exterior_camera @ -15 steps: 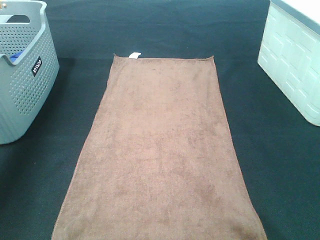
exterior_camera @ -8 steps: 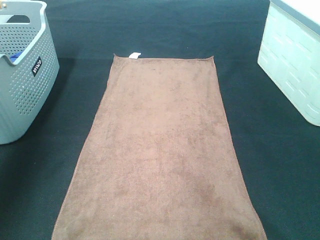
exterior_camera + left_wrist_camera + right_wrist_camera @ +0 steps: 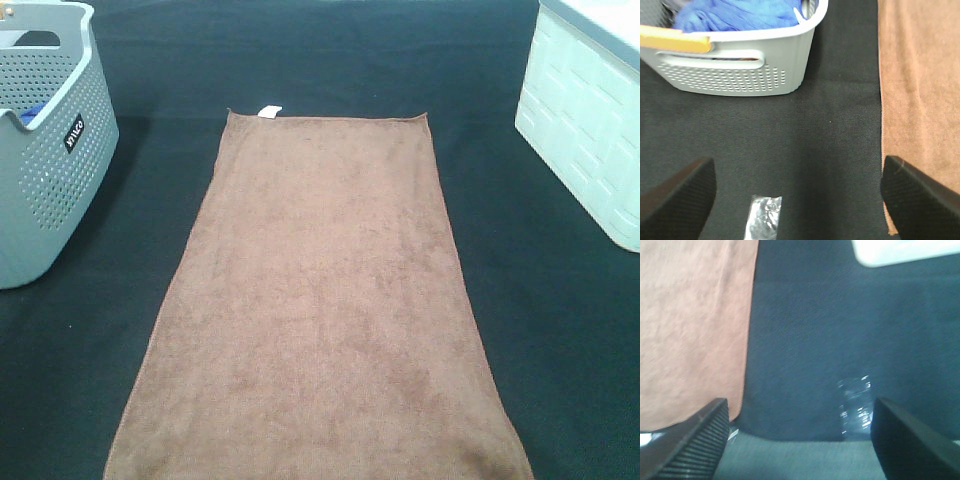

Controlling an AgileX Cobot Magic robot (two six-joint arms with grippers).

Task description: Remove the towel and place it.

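Dark tabletop (image 3: 330,60), brown towel (image 3: 320,300) spread flat beside the grey perforated basket (image 3: 45,180).

Neither towel nor basket has shifted over the last second, so your placing looks finished. Only the wrist views show the left gripper (image 3: 797,200) and right gripper (image 3: 800,440), both spread apart, empty; blue cloth (image 3: 735,12) fills the basket.

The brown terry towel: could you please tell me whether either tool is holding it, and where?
Nothing is held: both the left tool and right tool are open; the brown terry towel lies flat.
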